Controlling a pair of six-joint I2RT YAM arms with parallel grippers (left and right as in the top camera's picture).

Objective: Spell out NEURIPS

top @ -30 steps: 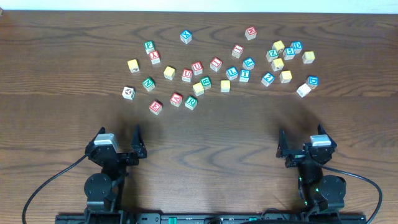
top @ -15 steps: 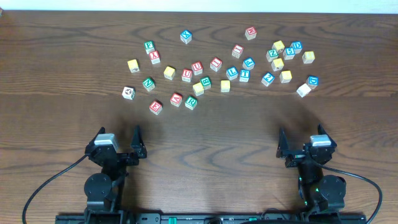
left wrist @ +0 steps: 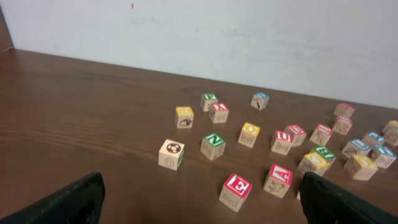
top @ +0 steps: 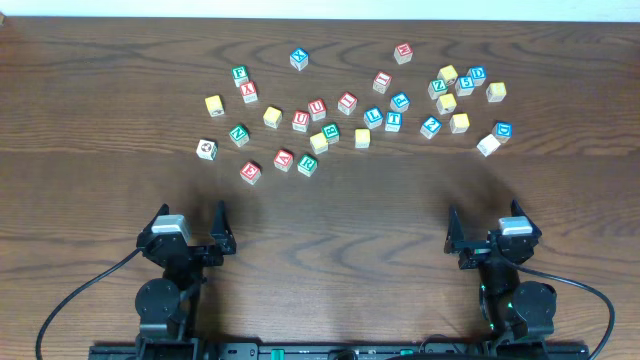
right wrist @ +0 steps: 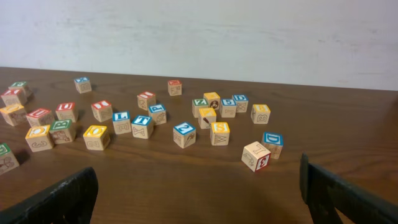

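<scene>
Several wooden letter blocks lie scattered over the far half of the dark wooden table [top: 340, 220]. Among them are a green N [top: 239, 133] [left wrist: 213, 145], a red E [top: 250, 172] [left wrist: 236, 190], a red U [top: 300, 121] [left wrist: 282, 141] and a yellow S [top: 459, 123] [right wrist: 219, 132]. My left gripper [top: 190, 228] [left wrist: 202, 208] is open and empty at the near left, well short of the blocks. My right gripper [top: 484, 230] [right wrist: 199, 205] is open and empty at the near right.
A red A block [top: 284, 159] and a white block with a red 3 [top: 487, 145] [right wrist: 255, 155] are among the nearest blocks. A pale wall [right wrist: 199, 31] rises behind the table's far edge.
</scene>
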